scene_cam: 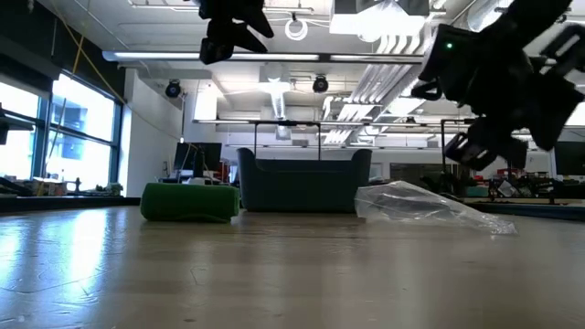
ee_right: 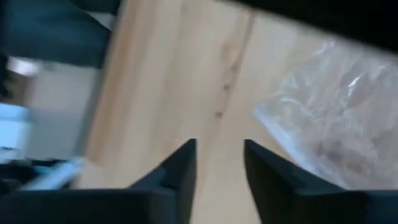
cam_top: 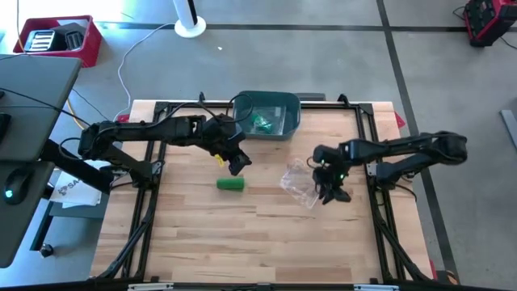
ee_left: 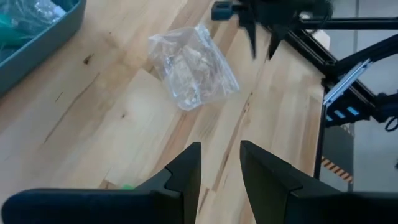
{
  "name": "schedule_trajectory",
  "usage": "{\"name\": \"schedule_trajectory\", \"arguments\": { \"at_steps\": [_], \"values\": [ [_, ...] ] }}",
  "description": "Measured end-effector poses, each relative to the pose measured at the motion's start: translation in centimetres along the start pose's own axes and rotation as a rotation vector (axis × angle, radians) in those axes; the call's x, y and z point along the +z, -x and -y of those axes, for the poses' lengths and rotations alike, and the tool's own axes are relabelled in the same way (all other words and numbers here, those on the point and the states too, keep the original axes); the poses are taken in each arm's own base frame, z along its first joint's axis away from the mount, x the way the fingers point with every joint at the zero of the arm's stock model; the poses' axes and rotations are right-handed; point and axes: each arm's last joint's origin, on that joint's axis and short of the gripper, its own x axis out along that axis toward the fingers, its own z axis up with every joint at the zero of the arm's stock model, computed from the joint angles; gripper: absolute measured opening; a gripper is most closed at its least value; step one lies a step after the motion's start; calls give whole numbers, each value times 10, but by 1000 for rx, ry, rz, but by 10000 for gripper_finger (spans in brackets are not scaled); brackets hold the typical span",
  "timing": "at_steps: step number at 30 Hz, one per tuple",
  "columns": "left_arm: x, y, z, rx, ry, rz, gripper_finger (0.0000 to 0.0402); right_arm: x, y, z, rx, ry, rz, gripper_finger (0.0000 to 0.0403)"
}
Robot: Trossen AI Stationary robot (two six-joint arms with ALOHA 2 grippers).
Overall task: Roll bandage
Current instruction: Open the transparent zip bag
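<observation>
Bandage roll [cam_top: 230,184] on table | left gripper [cam_top: 239,166] jaws narrow | right gripper [cam_top: 333,194] jaws narrow

an open-plan lab or workshop: exposed ceiling ducts [scene_cam: 393,87], big windows [scene_cam: 82,137], concrete floor [cam_top: 323,65] (taped lines), framed wooden table [cam_top: 266,234].

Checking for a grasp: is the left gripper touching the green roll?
Apart. The low view shows the left gripper hanging high above the green roll, which lies on the table.

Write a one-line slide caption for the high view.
Green bandage roll lies on the wooden table; left gripper above it, right gripper beside a clear plastic bag, teal bin behind.
</observation>
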Motion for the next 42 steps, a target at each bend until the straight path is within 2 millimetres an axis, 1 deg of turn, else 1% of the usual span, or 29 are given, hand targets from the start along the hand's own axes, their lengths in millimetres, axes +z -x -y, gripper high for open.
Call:
{"name": "schedule_trajectory", "arguments": {
  "at_steps": [3, 5, 8, 10, 13, 15, 17, 19, 20, 21, 23, 25, 28, 31, 32, 35, 37, 40, 42],
  "values": [
    [0, -1, 0, -2, 14, -3, 106, -4, -16, 0, -104, 117, -19, 162],
    [-1, -1, 0, -8, 13, -6, 106, -4, -24, -2, -221, 235, -39, 186],
    [-1, 0, 0, -21, 13, -15, 106, -11, -33, 0, -419, 360, -117, 197],
    [-1, -1, 0, -28, 12, -18, 106, -19, -39, 4, -452, 405, -174, 191],
    [-1, -1, 1, -33, 2, -15, 106, -30, -49, 10, -429, 418, -217, 167],
    [0, -1, 1, -34, -9, -13, 106, -32, -53, 13, -408, 403, -239, 137],
    [0, -1, 1, -36, -14, -11, 106, -30, -55, 14, -388, 390, -245, 94],
    [1, 0, 2, -45, -19, 3, 106, -22, -54, 13, -385, 373, -237, 41],
    [2, 0, 2, -51, -21, 12, 106, -18, -52, 12, -391, 366, -228, 22],
    [3, 0, 3, -58, -23, 23, 106, -11, -48, 11, -416, 348, -213, 12],
    [7, 1, 6, -81, -31, 64, 103, 7, -36, 12, -499, 284, -162, 14],
    [11, 4, 8, -93, -44, 99, 96, 27, -15, 10, -539, 193, -96, 10],
    [21, 13, 14, -92, -112, 177, 82, 49, 21, 9, -555, 100, -11, 3],
    [32, 21, 21, -82, -189, 271, 69, 80, 69, 0, -556, 81, 220, 2],
    [36, 25, 23, -80, -213, 306, 65, 88, 82, -3, -544, 72, 270, 1],
    [47, 33, 30, -81, -280, 433, 60, 110, 118, -11, -515, 46, 438, 1],
    [52, 36, 31, -61, -289, 493, 61, 125, 141, -17, -515, 46, 592, 1],
    [56, 37, 31, -1, -254, 563, 69, 140, 166, -23, -502, -3, 797, 0],
    [57, 38, 30, 35, -219, 593, 80, 146, 175, -22, -476, -102, 912, 0]
  ]
}}
